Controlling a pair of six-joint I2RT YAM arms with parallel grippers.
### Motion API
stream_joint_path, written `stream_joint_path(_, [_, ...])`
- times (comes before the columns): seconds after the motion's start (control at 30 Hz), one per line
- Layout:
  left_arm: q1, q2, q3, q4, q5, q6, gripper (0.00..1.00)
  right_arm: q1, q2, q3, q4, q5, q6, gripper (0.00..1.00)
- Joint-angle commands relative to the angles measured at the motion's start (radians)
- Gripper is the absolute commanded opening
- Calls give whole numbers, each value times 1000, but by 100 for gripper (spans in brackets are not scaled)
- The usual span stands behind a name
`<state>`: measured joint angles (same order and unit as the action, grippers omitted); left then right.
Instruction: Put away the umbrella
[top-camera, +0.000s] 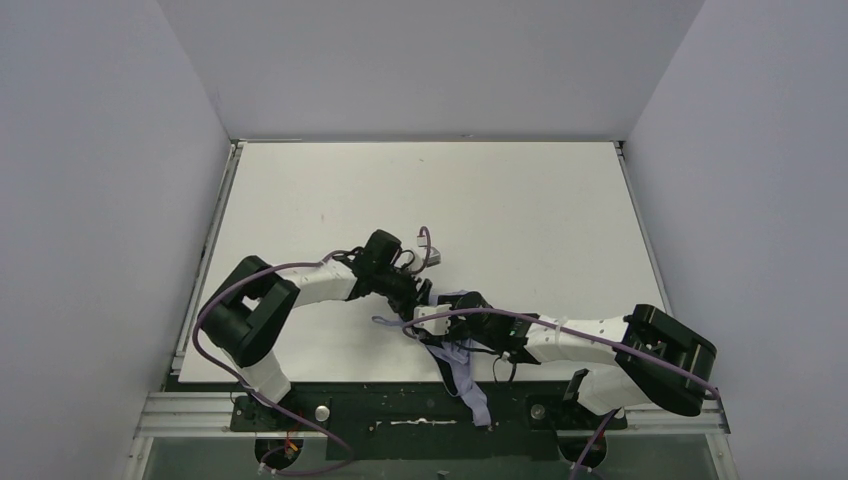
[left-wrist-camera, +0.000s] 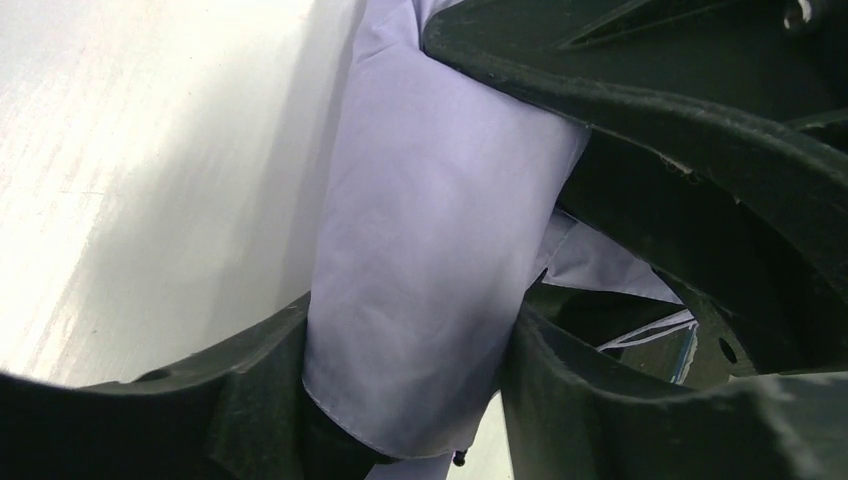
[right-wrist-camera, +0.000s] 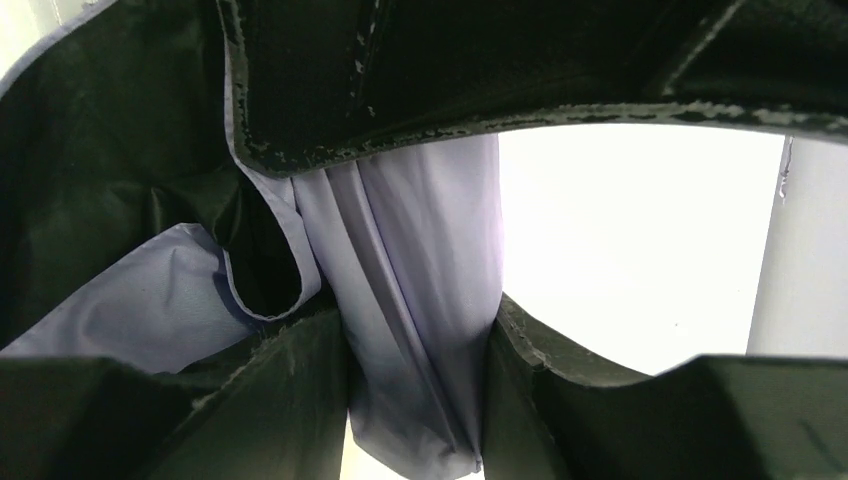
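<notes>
Two arms meet just below the middle of the overhead view, near the front edge of the white table (top-camera: 520, 210). Your left gripper (top-camera: 414, 291) reaches in from the left of the frame and your right gripper (top-camera: 432, 322) from the lower right; the two stand just beside each other. The umbrella (top-camera: 468, 382) is bunched where they meet. A crumpled tail of its pale lavender fabric trails toward the bottom of the frame, over the table edge and across the dark base rail (top-camera: 390, 412).

In the left wrist view, a broad fold of the umbrella (left-wrist-camera: 430, 250) runs from the top of the frame to the bottom. It fills the gap between your left fingers (left-wrist-camera: 210, 410), touching both, so that hand is still closing on the fabric at a medium width. Dark hardware crowds the upper right of the frame.

In the right wrist view, a pleated strip of the umbrella (right-wrist-camera: 430, 290) drops through the lower middle, pinched between your right fingers (right-wrist-camera: 270, 410). That hand holds fabric, at a narrower gap. Black cloth with a lavender hem fills the left of that frame. You cannot see the handle or shaft in any view.
</notes>
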<state>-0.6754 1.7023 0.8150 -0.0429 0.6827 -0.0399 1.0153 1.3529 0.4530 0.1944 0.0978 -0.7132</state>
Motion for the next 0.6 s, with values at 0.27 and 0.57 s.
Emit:
stream_joint_path(0.27, [-40,38,79,-161,-33,102,8,-6,-34,-7,109,39,37,24])
stream_joint_path(0.57, [-42,6,95,-207,-151,150,0,-6,-197,34,-107,19,56,63])
